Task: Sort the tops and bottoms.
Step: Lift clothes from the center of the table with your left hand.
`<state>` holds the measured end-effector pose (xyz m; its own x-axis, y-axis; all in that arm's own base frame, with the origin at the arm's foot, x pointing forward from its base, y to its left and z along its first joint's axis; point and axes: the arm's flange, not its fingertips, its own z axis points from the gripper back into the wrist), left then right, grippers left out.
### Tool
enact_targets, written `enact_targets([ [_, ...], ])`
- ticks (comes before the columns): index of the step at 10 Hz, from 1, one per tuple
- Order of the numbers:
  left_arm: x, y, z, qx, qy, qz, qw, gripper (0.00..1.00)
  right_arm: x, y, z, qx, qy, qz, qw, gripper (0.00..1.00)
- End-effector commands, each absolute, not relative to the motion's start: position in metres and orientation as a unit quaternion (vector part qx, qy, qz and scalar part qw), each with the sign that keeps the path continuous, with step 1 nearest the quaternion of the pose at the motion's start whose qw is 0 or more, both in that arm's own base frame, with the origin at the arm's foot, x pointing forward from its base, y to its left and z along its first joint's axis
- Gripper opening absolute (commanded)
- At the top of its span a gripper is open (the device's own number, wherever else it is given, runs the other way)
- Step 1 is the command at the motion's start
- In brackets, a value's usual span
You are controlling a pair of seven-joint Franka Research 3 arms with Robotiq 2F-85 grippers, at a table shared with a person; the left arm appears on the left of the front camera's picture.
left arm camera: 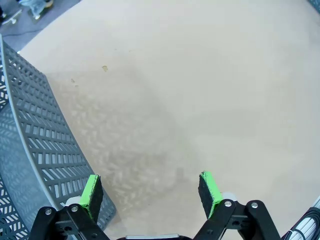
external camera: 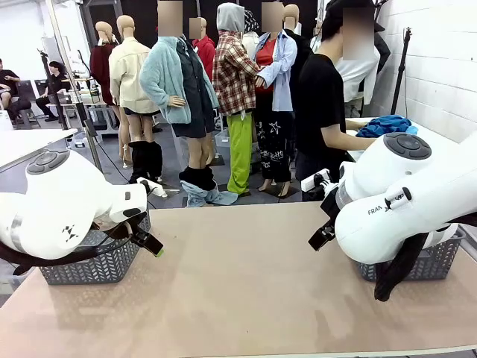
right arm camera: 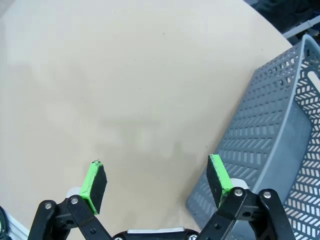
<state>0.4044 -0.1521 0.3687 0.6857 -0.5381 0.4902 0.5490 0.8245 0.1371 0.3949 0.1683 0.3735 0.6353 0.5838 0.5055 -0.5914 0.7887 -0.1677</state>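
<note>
A heap of bright blue fabric (external camera: 384, 125), the tops as far as I can tell, lies on a white side table at the far right. A person in a black shirt (external camera: 320, 97) has a hand on it. The bottoms are out of view. My left gripper (external camera: 153, 247) (left arm camera: 150, 185) hangs open over bare tabletop beside the left grey basket (external camera: 97, 265) (left arm camera: 30, 150), holding nothing. My right gripper (external camera: 317, 240) (right arm camera: 156, 172) is open too, with nothing between its green pads, just left of the right grey basket (external camera: 436, 261) (right arm camera: 270, 140).
The tan table (external camera: 238, 283) stretches between the two baskets, one at each side edge. In the wrist views both baskets look empty where their insides show. The person stands past the table's far right corner.
</note>
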Motion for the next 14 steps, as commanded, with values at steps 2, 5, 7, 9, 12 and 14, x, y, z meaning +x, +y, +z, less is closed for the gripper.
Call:
enact_targets([
  [2,0.404,-0.151,0.372,-0.011,-0.267,-0.295,0.917,1.0,0.395,0.168,0.373,0.007,-0.277,0.324,0.905,1.0],
  [5,0.404,-0.151,0.372,-0.011,-0.267,-0.295,0.917,1.0,0.395,0.168,0.373,0.007,-0.277,0.324,0.905,1.0],
  [7,0.404,-0.152,0.369,-0.01,-0.264,-0.296,0.918,1.0,0.395,0.168,0.373,0.007,-0.277,0.325,0.904,1.0],
  [9,0.402,-0.164,0.413,-0.01,-0.332,-0.321,0.887,1.0,0.388,0.175,0.403,0.008,-0.339,0.329,0.882,1.0],
  [12,0.389,-0.155,0.491,0.018,-0.424,-0.32,0.847,1.0,0.375,0.16,0.473,-0.018,-0.426,0.302,0.853,1.0],
  [14,0.377,-0.09,0.55,0.034,-0.458,-0.245,0.854,1.0,0.362,0.092,0.517,-0.04,-0.476,0.198,0.856,1.0],
])
